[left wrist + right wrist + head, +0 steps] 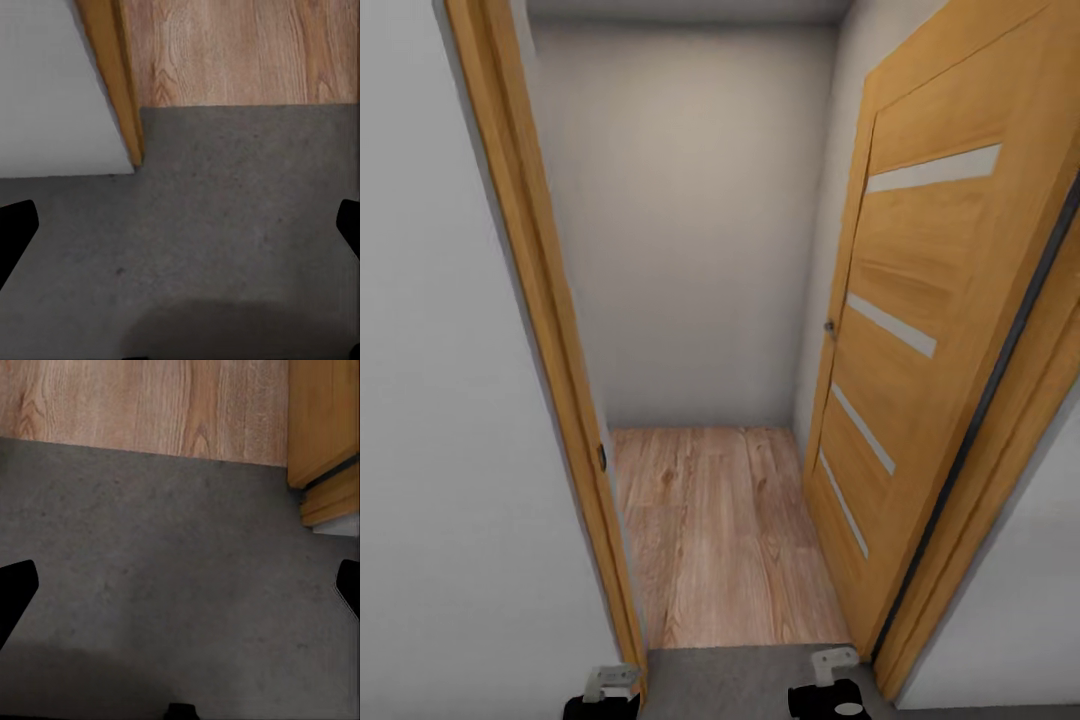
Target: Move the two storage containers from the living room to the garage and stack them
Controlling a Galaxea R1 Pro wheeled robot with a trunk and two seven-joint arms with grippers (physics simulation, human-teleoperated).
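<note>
Both end effectors (180, 225) (180, 589) wide open, empty, above grey floor (225, 225).

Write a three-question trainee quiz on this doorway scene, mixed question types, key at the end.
1. True or false: the wooden door stands open, swung to the right side of the doorway in the head view.
2. Multiple choice: beyond the threshold, the flooring is A) dark carpet B) light wood planks C) white tile.
3. Fill in: both wrist views look down on grey ______ floor between the spread fingertips.

Key
1. True.
2. B.
3. Concrete. The left gripper and right gripper both have their fingers wide apart with nothing between them.
</note>
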